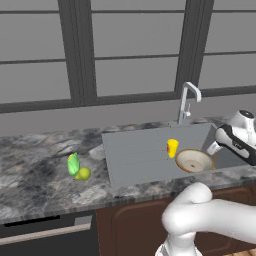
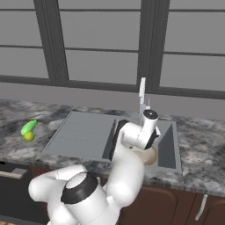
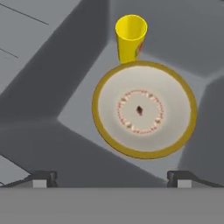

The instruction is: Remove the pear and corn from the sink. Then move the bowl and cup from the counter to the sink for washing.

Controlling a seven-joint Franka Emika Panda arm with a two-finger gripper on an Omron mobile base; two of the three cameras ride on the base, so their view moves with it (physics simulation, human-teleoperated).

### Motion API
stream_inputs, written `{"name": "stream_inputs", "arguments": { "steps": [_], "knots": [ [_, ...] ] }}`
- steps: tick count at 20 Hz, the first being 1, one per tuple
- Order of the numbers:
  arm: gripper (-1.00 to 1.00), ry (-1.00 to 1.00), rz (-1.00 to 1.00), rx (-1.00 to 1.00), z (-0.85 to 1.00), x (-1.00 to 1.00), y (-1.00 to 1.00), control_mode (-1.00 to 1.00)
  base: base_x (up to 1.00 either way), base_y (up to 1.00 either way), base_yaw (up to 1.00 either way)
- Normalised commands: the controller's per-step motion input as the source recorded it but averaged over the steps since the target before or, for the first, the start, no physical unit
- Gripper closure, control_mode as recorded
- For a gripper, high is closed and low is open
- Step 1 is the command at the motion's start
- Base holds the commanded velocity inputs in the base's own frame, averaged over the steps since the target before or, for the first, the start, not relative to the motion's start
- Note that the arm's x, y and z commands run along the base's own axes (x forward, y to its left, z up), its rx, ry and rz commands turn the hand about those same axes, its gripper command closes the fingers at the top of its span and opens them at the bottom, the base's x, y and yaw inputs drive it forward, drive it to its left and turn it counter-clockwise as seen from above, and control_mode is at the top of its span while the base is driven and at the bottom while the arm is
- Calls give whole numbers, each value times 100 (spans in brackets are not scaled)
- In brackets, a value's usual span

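The gripper [image 3: 111,177] is hanging wide open and empty above the bowl [image 3: 144,109], the cup [image 3: 131,38] standing at its 12 o'clock edge.

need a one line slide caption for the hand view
Open hand above the bowl and upright yellow cup, both inside the grey sink.

The bowl [image 3: 144,109] lies in the sink [image 3: 52,74], wholly past the wide-apart fingertips [image 3: 43,178]. The yellow cup [image 3: 131,38] stands upright just beyond, touching the bowl's rim.
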Motion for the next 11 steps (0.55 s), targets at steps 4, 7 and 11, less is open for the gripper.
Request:
{"name": "stream_inputs", "arguments": {
  "steps": [4,7,11],
  "knots": [
    [-100,10,-6,-3,55,-27,2,-100,0,0,0],
    [-100,9,-1,-2,52,-31,0,-100,0,0,0],
    [-100,9,0,0,46,-41,0,-100,0,0,0]
  ]
}}
